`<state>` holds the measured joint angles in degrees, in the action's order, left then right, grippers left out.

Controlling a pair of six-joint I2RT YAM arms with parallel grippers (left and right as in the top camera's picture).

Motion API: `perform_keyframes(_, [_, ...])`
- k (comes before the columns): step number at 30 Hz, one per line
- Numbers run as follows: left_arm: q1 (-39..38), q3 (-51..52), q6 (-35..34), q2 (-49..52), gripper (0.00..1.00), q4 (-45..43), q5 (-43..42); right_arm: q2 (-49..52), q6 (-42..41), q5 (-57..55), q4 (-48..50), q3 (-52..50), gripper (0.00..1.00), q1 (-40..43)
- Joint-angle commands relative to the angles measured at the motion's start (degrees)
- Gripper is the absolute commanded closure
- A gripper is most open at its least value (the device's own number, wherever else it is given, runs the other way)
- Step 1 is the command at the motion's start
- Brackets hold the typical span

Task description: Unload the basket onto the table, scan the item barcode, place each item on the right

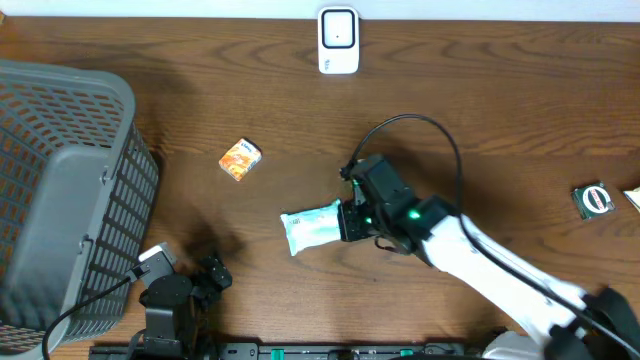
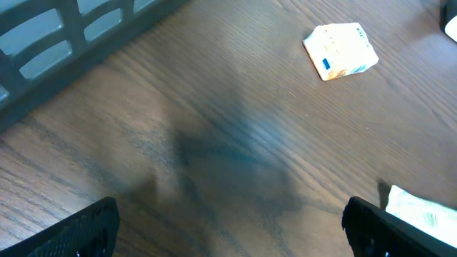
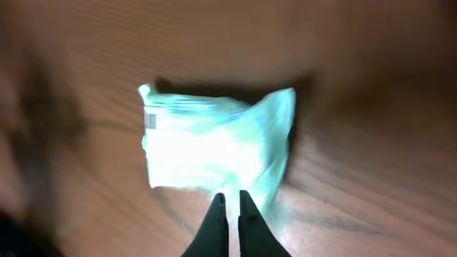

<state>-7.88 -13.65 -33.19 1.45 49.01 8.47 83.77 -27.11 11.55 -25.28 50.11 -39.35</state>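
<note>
The item, a pale mint-white plastic packet (image 1: 312,228), lies mid-table. My right gripper (image 1: 346,222) is shut above its right edge. In the right wrist view the two dark fingers hover over the packet's near edge, the gripper (image 3: 230,203) almost fully closed, and a small barcode (image 3: 151,120) shows at the packet's left end. A white scanner (image 1: 338,40) stands at the table's far edge. My left gripper (image 1: 190,285) rests near the front left, open (image 2: 232,235), with nothing but bare wood between its fingers.
A grey mesh basket (image 1: 60,190) fills the left side. A small orange box (image 1: 240,158) lies left of the packet, also in the left wrist view as a box (image 2: 341,50). A green square item (image 1: 594,199) sits far right.
</note>
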Motion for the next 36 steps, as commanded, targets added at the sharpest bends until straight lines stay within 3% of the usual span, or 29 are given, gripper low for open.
perform_keyframes(1, [0.2,0.4,0.3,-0.1,0.02,3.4,1.7,-1.6,7.5,-3.1,-1.6,0.1,0.99,0.0])
perform_keyframes(3, [0.2,0.4,0.3,-0.1,0.02,3.4,1.7,-0.6,7.5,-3.1,-3.1,-0.1,0.41,0.1])
perform_keyframes(4, [0.2,0.4,0.3,-0.1,0.02,3.4,1.7,0.3,7.5,-3.1,-4.1,-0.1,0.02,0.0])
perform_keyframes(6, [0.2,0.4,0.3,-0.1,0.02,3.4,1.6,2.3,7.9,-3.1,-4.3,-0.1,0.01,0.0])
perform_keyframes(14, [0.2,0.4,0.3,-0.1,0.02,3.4,1.7,12.5,15.2,4.4,2.6,0.3,0.16,1.5])
perform_keyframes(27, [0.2,0.4,0.3,-0.1,0.02,3.4,1.6,17.3,19.1,-0.9,3.9,4.9,0.16,1.6])
perform_keyframes(33, [0.2,0.4,0.3,-0.1,0.02,3.4,1.6,22.4,21.9,4.2,3.8,7.7,0.17,1.3])
perform_keyframes(36, [0.2,0.4,0.3,-0.1,0.02,3.4,1.6,26.6,22.5,4.3,1.9,9.9,0.27,0.4])
